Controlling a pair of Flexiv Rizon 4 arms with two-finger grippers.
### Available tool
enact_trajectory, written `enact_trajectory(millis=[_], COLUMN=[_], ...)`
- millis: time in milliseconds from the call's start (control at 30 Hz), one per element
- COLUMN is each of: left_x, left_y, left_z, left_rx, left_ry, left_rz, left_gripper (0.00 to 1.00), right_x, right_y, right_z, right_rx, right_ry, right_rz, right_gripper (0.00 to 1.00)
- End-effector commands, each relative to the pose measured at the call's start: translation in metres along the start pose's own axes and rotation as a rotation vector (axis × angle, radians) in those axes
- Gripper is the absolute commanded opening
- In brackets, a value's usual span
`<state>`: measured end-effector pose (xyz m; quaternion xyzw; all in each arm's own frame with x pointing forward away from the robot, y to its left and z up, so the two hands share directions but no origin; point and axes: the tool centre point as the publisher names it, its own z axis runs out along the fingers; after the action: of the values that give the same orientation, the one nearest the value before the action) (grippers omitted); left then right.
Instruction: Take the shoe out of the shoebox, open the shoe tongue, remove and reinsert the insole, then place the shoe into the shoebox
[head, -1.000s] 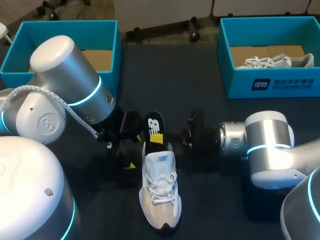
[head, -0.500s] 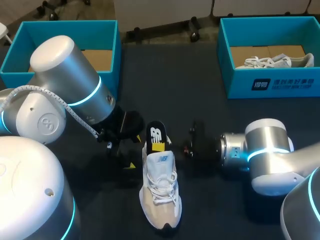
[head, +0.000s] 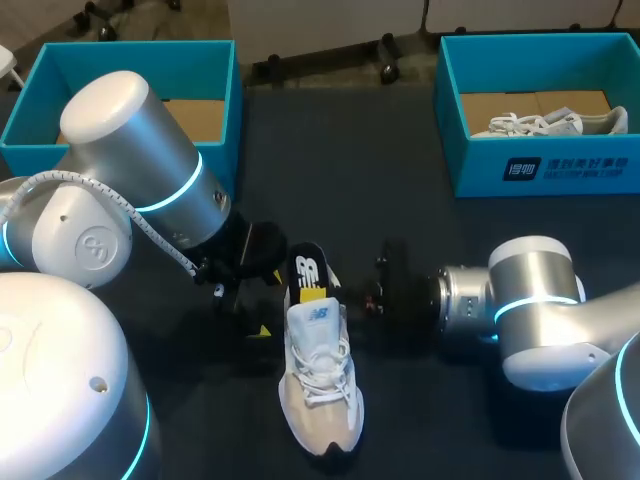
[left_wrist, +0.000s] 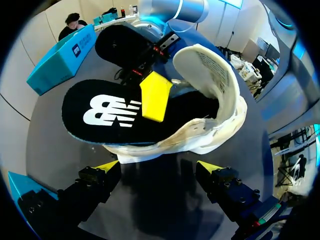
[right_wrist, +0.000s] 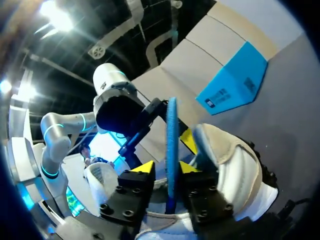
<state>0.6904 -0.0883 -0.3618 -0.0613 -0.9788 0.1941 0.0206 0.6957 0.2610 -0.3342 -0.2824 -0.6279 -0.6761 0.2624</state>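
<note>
Right gripper (right_wrist: 166, 167): clamped on the insole (left_wrist: 107, 112) edge, at the shoe (head: 320, 385) opening. Insole: sunk deeper into the shoe than a second ago, heel end protruding; reinsertion judged partway. Left gripper (left_wrist: 159, 166): fingers spread, beside the shoe's heel, apart from it. Shoebox (head: 540, 165): well beyond the shoe.

Black insole (left_wrist: 80, 102) with white logo, cream shoe (head: 320, 385), teal shoebox (head: 480, 165)
</note>
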Motion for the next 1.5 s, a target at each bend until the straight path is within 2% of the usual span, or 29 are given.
enact_trajectory(millis=[33,233,333,500,933,1100,1133,1167,1233,1267,1300,1433,1500], left_x=[0.0,0.0,0.0,0.0,0.0,0.0,0.0,0.0,0.0,0.0,0.0,0.0,0.0], left_y=[0.0,0.0,0.0,0.0,0.0,0.0,0.0,0.0,0.0,0.0,0.0,0.0,0.0], left_z=[0.001,0.001,0.001,0.001,0.001,0.001,0.001,0.001,0.001,0.001,0.001,0.001,0.001], left_rx=[0.001,0.001,0.001,0.001,0.001,0.001,0.001,0.001,0.001,0.001,0.001,0.001,0.001], left_ry=[0.001,0.001,0.001,0.001,0.001,0.001,0.001,0.001,0.001,0.001,0.001,0.001,0.001], left_rz=[0.002,0.002,0.002,0.002,0.002,0.002,0.002,0.002,0.002,0.002,0.002,0.002,0.002], left_gripper=[1.0,1.0,1.0,1.0,1.0,1.0,1.0,1.0,1.0,1.0,1.0,1.0,1.0], right_x=[0.005,0.001,-0.004,-0.012,-0.015,-0.011,-0.009,-0.008,-0.004,-0.002,0.0,0.003,0.003], right_y=[0.011,0.022,0.023,0.02,-0.015,-0.016,-0.014,-0.012,-0.007,-0.004,-0.002,0.005,0.008], right_z=[0.002,0.003,0.002,0.001,-0.003,-0.002,-0.001,-0.001,0.0,0.0,0.0,0.001,0.001], right_rx=[0.013,0.012,0.005,-0.001,0.041,0.041,0.037,0.035,0.032,0.032,0.03,0.027,0.028], right_ry=[-0.011,-0.009,-0.01,-0.013,-0.044,-0.044,-0.04,-0.037,-0.033,-0.036,-0.037,-0.031,-0.033], right_rz=[-0.015,-0.032,-0.027,0.006,0.124,0.118,0.108,0.096,0.066,0.052,0.039,0.017,0.011], right_gripper=[0.44,0.39,0.32,0.0,0.0,0.0,0.1,0.31,0.47,0.61,0.63,0.5,0.48])
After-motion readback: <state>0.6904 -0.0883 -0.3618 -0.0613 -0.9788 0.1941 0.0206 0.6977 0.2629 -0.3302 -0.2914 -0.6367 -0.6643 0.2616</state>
